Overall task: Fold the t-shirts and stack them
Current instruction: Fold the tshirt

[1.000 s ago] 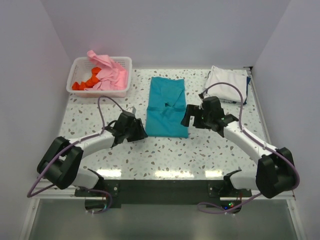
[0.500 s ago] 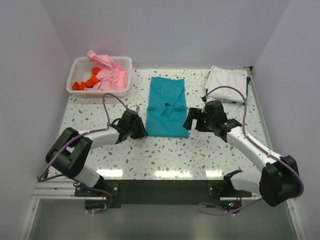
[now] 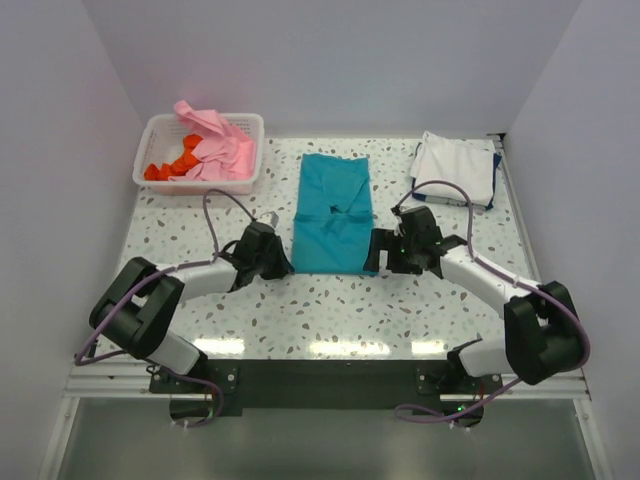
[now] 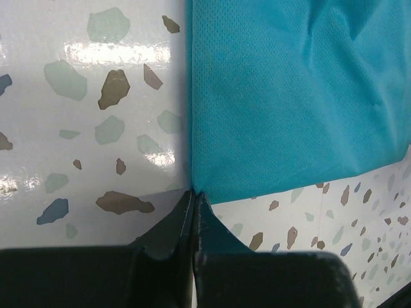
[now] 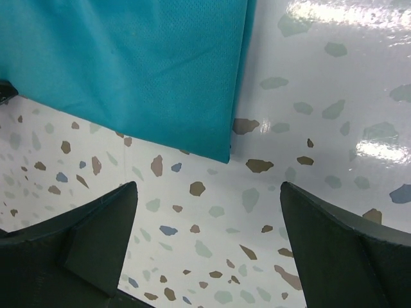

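With the teal t-shirt (image 3: 334, 213) flat on the desk (image 3: 330, 300) right of the basket (image 3: 160, 125), the left claw (image 4: 194, 192) pinched together on only the tip of its corner and the right claw (image 5: 207, 186) apart and empty, a lift may lose the cloth or fold it crooked

The left gripper (image 4: 194, 196) rises from 6 o'clock, its two dark fingers (image 4: 168, 226) pressed together with no gap between them. Their tips pinch the near corner of the teal shirt (image 4: 289, 96). The shirt spreads flat from that corner toward 12 and 3 o'clock, with a soft crease at 2 o'clock. The white speckled table (image 4: 83, 128) shows at 9 o'clock and 4 o'clock.
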Action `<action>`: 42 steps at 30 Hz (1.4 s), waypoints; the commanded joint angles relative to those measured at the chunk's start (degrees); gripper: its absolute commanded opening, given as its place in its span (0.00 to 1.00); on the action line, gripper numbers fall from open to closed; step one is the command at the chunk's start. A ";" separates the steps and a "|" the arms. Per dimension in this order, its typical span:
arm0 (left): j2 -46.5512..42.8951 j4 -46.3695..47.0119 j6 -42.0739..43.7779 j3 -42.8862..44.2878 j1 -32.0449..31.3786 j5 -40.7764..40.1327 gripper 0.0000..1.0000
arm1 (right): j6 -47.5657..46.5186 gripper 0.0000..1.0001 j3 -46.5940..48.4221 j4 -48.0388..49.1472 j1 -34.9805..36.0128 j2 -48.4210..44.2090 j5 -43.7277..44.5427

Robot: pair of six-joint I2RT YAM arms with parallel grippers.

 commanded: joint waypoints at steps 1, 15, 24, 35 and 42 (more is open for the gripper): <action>-2.16 3.53 0.54 -1.23 0.31 -0.52 0.00 | -1.46 0.95 0.44 0.77 -0.24 1.91 -2.78; -1.46 3.36 0.09 -1.32 0.31 0.10 0.00 | -0.40 0.45 2.28 4.98 -0.15 11.67 -2.87; -1.90 3.18 0.01 -1.41 0.31 -0.43 0.00 | -1.54 0.23 3.25 5.95 -0.15 14.13 -3.22; -9.36 3.71 -2.27 -8.34 0.31 2.55 0.00 | -3.31 0.01 -4.65 -0.02 0.99 3.51 -9.81; -24.73 -4.80 -5.26 -15.37 -1.97 -0.16 0.00 | -1.38 0.02 -9.14 -9.41 7.14 -6.51 -10.08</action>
